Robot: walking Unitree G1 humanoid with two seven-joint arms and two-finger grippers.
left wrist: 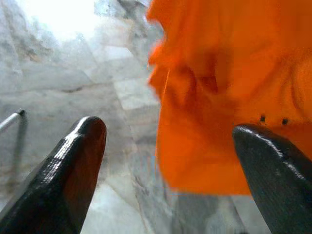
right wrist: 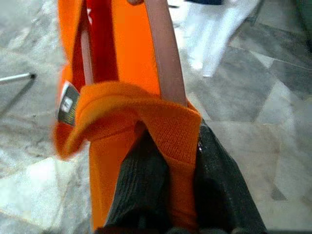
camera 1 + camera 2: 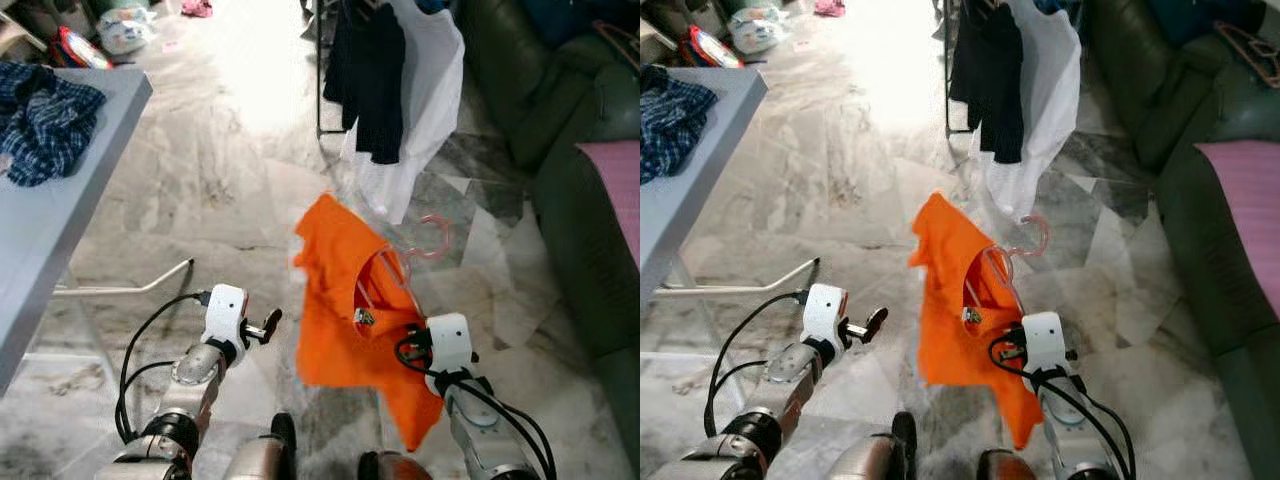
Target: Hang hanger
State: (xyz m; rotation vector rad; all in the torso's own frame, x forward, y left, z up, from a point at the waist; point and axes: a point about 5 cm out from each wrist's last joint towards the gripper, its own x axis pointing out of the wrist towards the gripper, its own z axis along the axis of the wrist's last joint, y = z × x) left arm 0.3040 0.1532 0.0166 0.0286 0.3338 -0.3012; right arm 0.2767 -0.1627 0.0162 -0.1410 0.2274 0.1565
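- Where the right gripper (image 2: 170, 161) pinches the collar of the orange shirt (image 3: 340, 300), a pink hanger (image 3: 425, 245) sits inside the neck, hook just beyond.
- Beside the shirt, the left gripper (image 1: 170, 146) is spread, holding nothing.
- Farther ahead, dark and white garments (image 3: 395, 80) hang over the marble floor (image 3: 200, 180).

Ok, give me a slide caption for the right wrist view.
Right gripper shut on the orange shirt and pink hanger, above the marble floor.
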